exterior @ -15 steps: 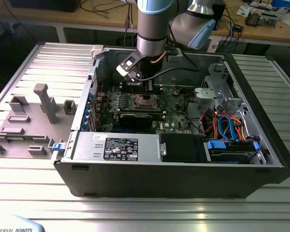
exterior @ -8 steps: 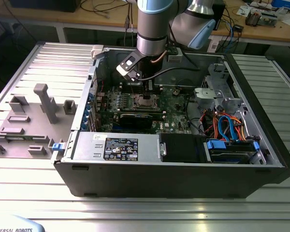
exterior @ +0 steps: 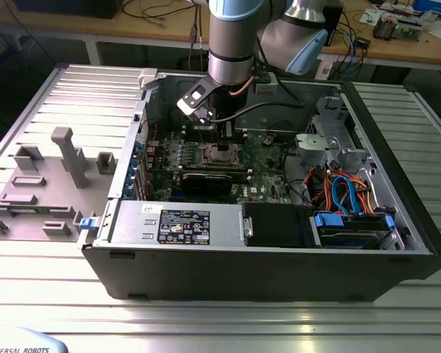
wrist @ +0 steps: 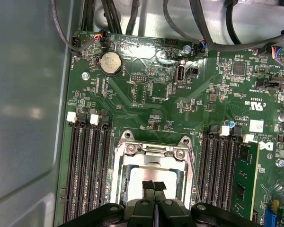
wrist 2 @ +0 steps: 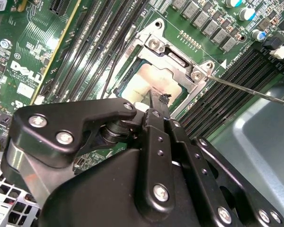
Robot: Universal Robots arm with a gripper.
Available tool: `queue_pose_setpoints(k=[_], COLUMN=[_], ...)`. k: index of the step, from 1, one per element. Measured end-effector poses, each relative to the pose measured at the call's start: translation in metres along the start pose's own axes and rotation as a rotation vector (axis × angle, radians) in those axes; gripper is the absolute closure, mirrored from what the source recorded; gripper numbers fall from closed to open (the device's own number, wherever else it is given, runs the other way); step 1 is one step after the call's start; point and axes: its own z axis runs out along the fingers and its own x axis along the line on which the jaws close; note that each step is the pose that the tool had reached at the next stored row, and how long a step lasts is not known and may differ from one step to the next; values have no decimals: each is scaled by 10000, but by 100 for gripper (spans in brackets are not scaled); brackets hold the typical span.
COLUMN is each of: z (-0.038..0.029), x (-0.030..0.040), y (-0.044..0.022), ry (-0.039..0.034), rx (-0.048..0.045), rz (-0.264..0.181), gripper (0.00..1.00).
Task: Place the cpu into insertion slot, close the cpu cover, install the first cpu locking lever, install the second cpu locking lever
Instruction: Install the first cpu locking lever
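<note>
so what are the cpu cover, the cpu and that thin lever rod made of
Thin silvery cpu cover frame: looks like bare stamped steel, going by the bright glare along its edges. Small square cpu: dull silver-tan metal top, probably plated, with a soft matte sheen. Thin straight locking lever: polished metal wire, likely steel, judging by its even shine.

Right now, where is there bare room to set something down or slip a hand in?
Free: the ribbed table along the computer case, its near side, and the strip at the exterior view's right. Crowded: around the insertion slot, under the hand, and by the cables.
</note>
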Motion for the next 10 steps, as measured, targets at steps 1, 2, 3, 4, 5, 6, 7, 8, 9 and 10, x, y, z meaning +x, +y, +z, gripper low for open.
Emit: queue_pose_setpoints(k=[1, 2, 3, 4, 5, 6, 7, 8, 9, 10], z=[0, 0, 0, 0, 0, 0, 0, 0, 0, -3], x=[0, 0, 0, 0, 0, 0, 0, 0, 0, 1], y=[0, 0, 0, 0, 0, 0, 0, 0, 0, 1], ry=[0, 0, -1, 0, -1, -1, 0, 0, 0, 0], rx=[-1, -1, 0, 0, 0, 0, 0, 0, 0, 0], rz=[-5, -11, -14, -18, -22, -29, -38, -45, -49, -53], gripper=[89, 89, 89, 89, 89, 89, 89, 89, 89, 89])
